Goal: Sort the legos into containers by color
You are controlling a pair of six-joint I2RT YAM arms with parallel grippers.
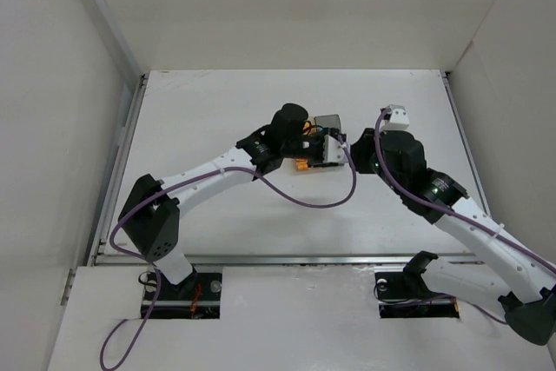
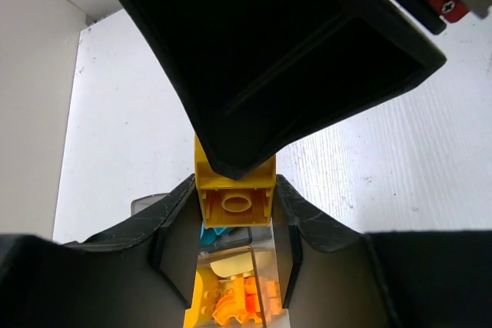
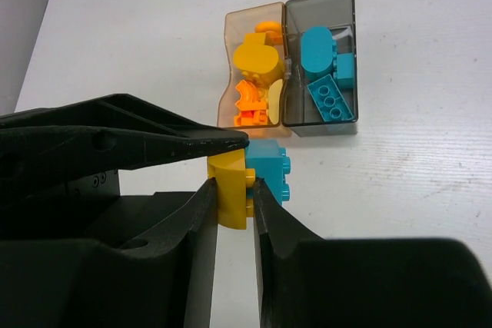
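We find the right end effector (image 3: 234,188) clamped on a yellow lego (image 3: 229,178) that is joined to a teal lego (image 3: 270,170). The left end effector (image 2: 234,188) is closed on the same yellow lego. The pair's long axis runs crosswise to the right fingers, with the teal studs pointing sideways. The pair is held well above the containers (image 3: 231,32).

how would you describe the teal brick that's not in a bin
Find the two joined bins, amber and grey, on the white table. High above them the right gripper pinches a yellow piece. The teal brick is stuck to its side, outside; other teal pieces lie in the grey bin.
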